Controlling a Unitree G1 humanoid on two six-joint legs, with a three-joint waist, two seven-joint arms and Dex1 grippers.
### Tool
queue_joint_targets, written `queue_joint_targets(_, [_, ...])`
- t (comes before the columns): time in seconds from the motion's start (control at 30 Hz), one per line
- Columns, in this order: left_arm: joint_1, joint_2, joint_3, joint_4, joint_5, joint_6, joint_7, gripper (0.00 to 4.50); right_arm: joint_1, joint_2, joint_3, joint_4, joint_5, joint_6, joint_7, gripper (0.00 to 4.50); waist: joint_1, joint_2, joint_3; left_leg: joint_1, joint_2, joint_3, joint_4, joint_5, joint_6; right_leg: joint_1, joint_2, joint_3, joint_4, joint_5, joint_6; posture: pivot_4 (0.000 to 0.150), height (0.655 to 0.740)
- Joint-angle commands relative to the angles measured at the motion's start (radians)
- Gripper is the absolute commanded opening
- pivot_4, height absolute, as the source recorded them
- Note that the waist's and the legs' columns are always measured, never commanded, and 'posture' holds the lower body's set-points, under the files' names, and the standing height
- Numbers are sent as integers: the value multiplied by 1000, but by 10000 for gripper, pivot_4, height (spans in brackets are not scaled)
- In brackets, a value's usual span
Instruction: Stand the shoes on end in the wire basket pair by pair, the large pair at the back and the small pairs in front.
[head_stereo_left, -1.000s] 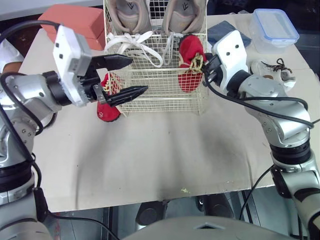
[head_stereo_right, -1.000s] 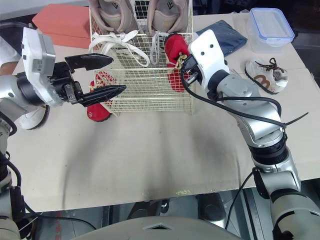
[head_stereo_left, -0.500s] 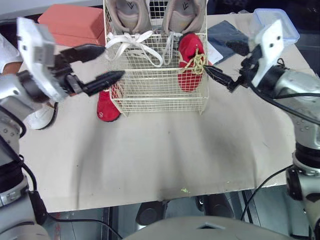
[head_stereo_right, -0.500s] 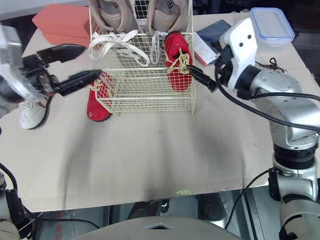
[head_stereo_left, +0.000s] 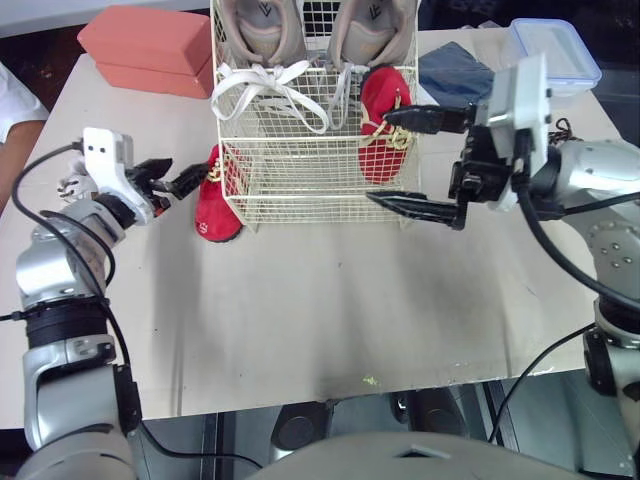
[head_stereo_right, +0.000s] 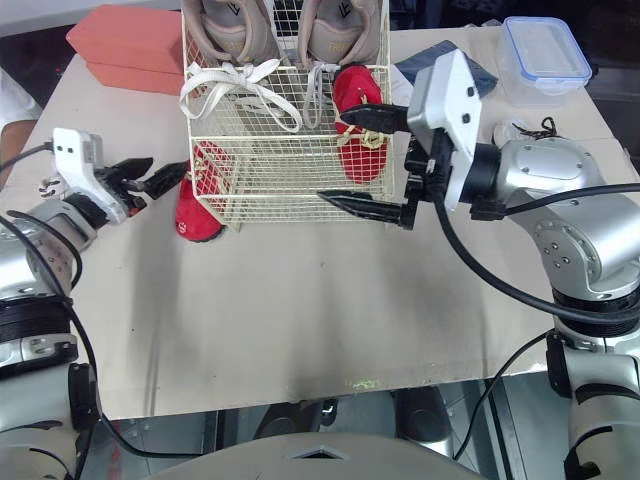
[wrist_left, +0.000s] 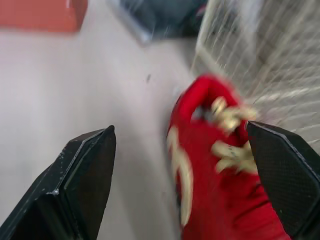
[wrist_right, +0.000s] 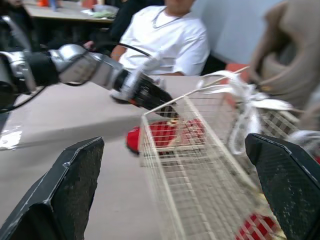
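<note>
Basket (head_stereo_left: 320, 210) front faced by spread right hand (head_stereo_left: 378, 158); spread left hand (head_stereo_left: 188, 167) beside red shoe (head_stereo_left: 212, 210) leaning outside basket.

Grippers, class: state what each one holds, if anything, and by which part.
Nothing is held. The left gripper is open beside the red shoe outside the wire basket; the right gripper is open in front of it.

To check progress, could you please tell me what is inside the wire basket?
The wire basket holds a beige sneaker pair on end at the back and one red shoe in front; behind the sneakers is hidden.
</note>
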Motion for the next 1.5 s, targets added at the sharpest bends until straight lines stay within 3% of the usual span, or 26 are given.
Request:
queue_joint_targets(0.03, [-31,-5,2,18,0,40,-4,45000,-47,17,11,-25,-8,-1,-39,44663,-1,0,0,0,0,0,0,0,0,0,0,0,0,0,0,1500,7400])
queue_joint_targets(0.3, [-58,-39,-5,43,-4,134,-1,45000,-56,17,34,-12,-37,-10,-48,44663,0,0,0,0,-1,0,0,0,0,0,-1,0,1,0,0,1500,7400])
queue_joint_targets(0.33, [-57,-41,-1,39,-6,139,-1,39608,-56,18,34,-12,-39,-10,-49,45000,0,0,0,0,-1,0,0,0,0,0,-1,0,1,0,0,1500,7400])
queue_joint_targets(0.37, [-55,-42,2,34,-6,138,0,37697,-55,18,33,-13,-40,-10,-50,45000,0,0,0,0,-1,0,0,0,0,0,-1,0,1,0,0,1500,7400])
queue_joint_targets(0.47, [-50,-49,19,20,-13,135,9,22106,-55,20,33,-11,-46,-10,-54,45000,0,0,0,0,-1,0,0,0,0,0,-1,0,1,0,0,1500,7400])
queue_joint_targets(0.63, [-40,-61,68,-34,-13,42,49,1059,-58,26,34,-6,-50,-11,-62,45000,-3,-1,0,0,-1,0,0,0,0,-1,-1,0,1,0,0,1500,7400])
queue_joint_targets(0.87, [-37,-97,232,-217,-55,-198,145,261,-62,50,15,6,-32,1,-80,45000,-1,-2,0,0,-1,0,0,0,0,-1,-2,0,0,0,0,1500,7400])
queue_joint_targets(0.97, [-81,-139,322,-359,-173,-279,140,258,-76,94,-4,33,-17,10,-123,45000,-1,-2,0,0,-1,0,0,0,0,-1,-2,0,0,0,0,1500,7400])
queue_joint_targets(1.2, [-148,-174,228,-618,-345,-213,102,258,-132,199,-62,134,13,10,-219,45000,1,-5,-1,-1,-1,-1,0,0,0,0,-2,-1,0,0,0,1500,7400])
queue_joint_targets(1.5, [-225,-348,70,-575,-39,-505,265,258,-156,240,-98,155,39,16,-278,45000,-6,-5,-1,0,-1,0,1,1,-1,0,-1,-1,1,0,0,1500,7400])
